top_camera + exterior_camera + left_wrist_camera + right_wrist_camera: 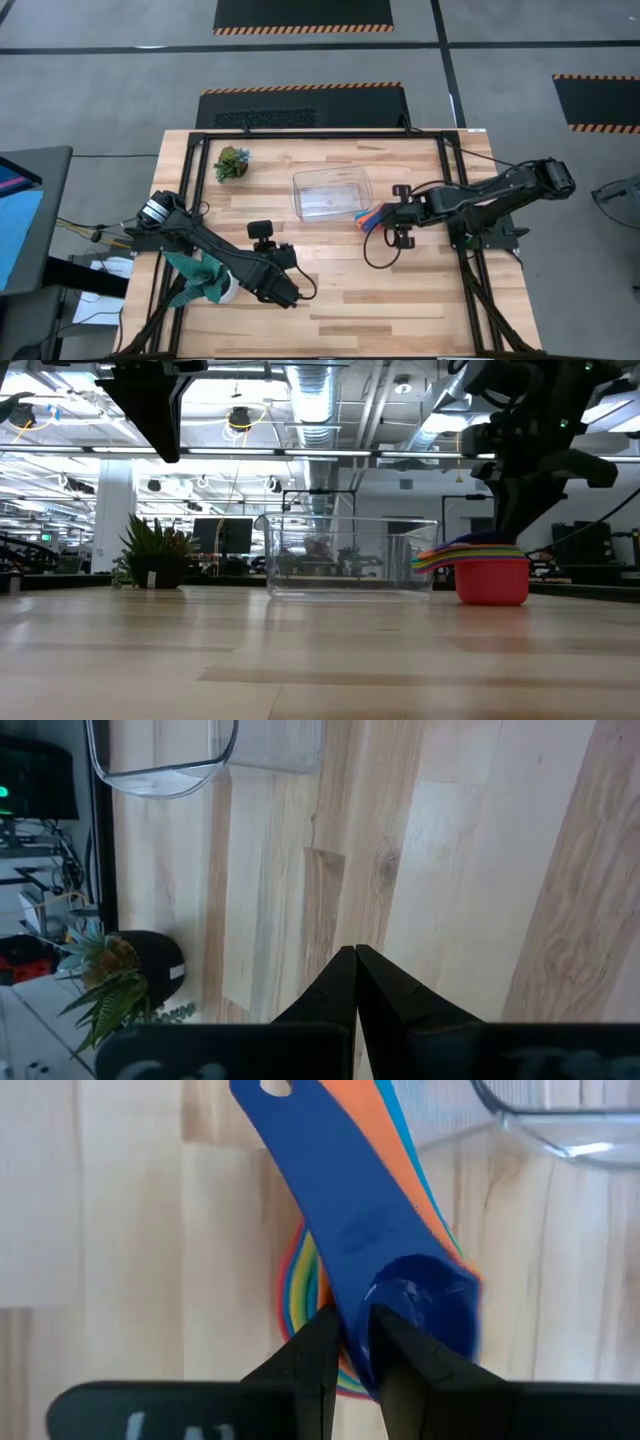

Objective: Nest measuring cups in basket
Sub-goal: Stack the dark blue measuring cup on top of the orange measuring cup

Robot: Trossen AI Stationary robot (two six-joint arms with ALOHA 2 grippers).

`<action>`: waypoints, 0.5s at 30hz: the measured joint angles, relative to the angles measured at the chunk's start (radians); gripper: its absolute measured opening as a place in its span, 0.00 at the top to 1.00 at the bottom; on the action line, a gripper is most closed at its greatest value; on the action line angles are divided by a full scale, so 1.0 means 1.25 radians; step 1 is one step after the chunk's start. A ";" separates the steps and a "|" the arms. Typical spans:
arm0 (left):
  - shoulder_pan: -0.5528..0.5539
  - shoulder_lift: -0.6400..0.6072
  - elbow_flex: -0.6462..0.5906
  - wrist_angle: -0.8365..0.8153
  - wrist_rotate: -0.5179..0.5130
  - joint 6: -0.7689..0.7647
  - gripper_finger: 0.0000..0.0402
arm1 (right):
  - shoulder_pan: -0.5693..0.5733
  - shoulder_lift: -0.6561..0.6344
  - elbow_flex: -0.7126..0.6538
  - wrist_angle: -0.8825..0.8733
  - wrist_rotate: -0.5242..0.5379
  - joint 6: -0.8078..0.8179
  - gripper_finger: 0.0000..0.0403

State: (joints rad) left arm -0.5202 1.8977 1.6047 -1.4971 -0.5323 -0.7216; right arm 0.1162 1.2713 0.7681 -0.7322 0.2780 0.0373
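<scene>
**Stacked cups sit on the table beside the bin, right gripper over them**

From above, the measuring cups (368, 218) are only a small patch of orange and blue, just outside the near right corner of the clear basket (331, 192), with the right gripper (392, 222) reaching in from the right side of the table. The low view adds what the overhead one cannot: the cups are nested into one stack (480, 565), a red cup at the bottom resting on the wood and the coloured handles fanned out toward the basket (348, 558) — beside it, not inside. The dark mass of the right arm hangs directly over the stack there.

The right wrist view gives the closest look. The dark blue cup (385, 1270) lies on top, its long handle running away from the camera over an orange one (372, 1120), with rainbow rims showing beneath. The right gripper (352, 1342) has its fingers slightly parted, straddling the rim of the dark blue bowl; whether they actually pinch it cannot be told.

The left gripper (356, 982) waits at the near left of the table with fingers pressed together — over bare wood, well apart from the cups. A small potted plant (232, 164) stands at the far left of the table.
</scene>
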 joint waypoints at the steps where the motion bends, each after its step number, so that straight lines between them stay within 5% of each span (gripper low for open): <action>1: 0.001 0.000 0.000 0.000 0.000 0.000 1.00 | 0.000 0.000 0.000 0.007 -0.007 0.000 0.80; 15: 0.014 0.000 0.000 0.000 0.046 0.015 1.00 | 0.001 0.000 0.046 -0.034 -0.018 0.040 0.80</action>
State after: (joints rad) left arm -0.5022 1.8977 1.6047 -1.4975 -0.4747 -0.7025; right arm 0.1177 1.2713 0.8258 -0.7753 0.2550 0.0874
